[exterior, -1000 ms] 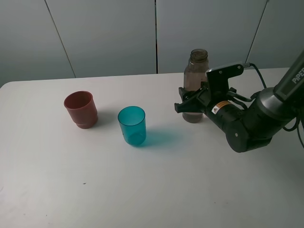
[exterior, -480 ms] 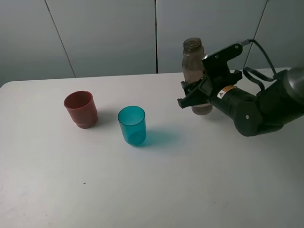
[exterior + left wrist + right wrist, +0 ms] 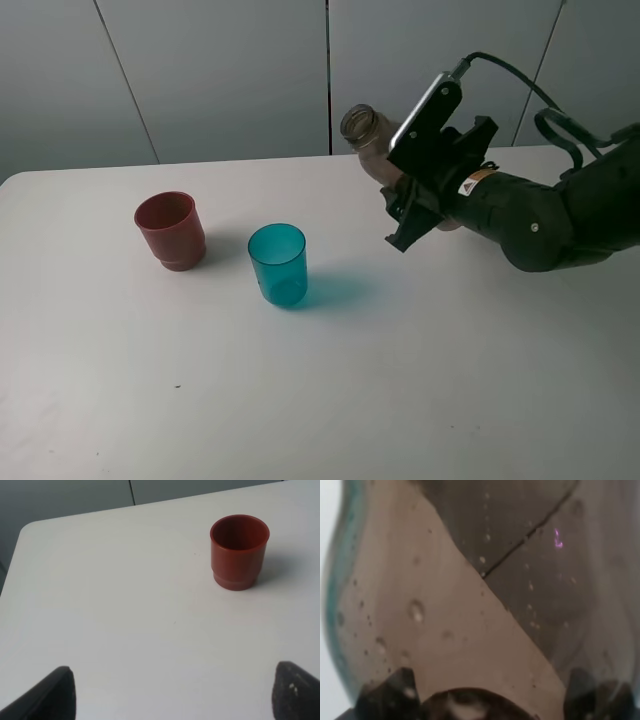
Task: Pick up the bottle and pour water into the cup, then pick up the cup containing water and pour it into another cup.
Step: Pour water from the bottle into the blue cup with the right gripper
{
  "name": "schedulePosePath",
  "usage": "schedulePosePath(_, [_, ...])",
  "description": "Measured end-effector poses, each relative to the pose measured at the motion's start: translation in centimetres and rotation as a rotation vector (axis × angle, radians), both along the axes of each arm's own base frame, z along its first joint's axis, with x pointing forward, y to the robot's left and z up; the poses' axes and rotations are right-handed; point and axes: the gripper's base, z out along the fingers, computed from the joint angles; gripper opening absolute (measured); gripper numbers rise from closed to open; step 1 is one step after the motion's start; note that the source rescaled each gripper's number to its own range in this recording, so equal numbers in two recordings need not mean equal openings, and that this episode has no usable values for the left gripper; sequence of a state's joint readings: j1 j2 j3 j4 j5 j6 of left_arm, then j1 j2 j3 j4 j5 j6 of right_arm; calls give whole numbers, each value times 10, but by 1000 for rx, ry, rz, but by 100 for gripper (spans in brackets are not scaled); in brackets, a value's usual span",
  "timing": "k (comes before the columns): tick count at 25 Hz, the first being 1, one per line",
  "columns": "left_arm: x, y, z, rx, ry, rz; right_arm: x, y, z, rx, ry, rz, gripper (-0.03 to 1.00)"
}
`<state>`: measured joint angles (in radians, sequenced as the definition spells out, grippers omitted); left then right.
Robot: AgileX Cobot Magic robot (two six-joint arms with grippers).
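My right gripper (image 3: 410, 205) is shut on the smoky grey-brown bottle (image 3: 372, 138) and holds it in the air, tilted with its open neck pointing up and to the left. The bottle fills the right wrist view (image 3: 470, 590), with water drops on its wall. The teal cup (image 3: 277, 263) stands upright on the table, below and left of the bottle's mouth. The red-brown cup (image 3: 170, 229) stands upright further left; it also shows in the left wrist view (image 3: 239, 550). My left gripper (image 3: 170, 692) is open and empty, its fingertips (image 3: 52, 692) near the table's left part.
The white table (image 3: 330, 380) carries only the two cups. A grey panelled wall (image 3: 230, 70) stands behind the table's far edge. The right arm's cable (image 3: 520, 85) loops above it.
My right gripper has lifted the bottle off the table and tilted it to the left, carrying its neck toward the teal cup. The cups have not moved.
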<state>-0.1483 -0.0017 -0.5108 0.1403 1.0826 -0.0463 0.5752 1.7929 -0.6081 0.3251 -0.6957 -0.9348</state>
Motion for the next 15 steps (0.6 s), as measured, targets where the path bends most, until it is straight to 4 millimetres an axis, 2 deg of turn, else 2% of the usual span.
schedulePosePath(8, [0, 0, 0, 0, 0, 0, -5, 20, 4, -193, -78, 143, 3])
schedulePosePath(15, [0, 0, 0, 0, 0, 0, 1, 25, 7, -331, -142, 198, 3])
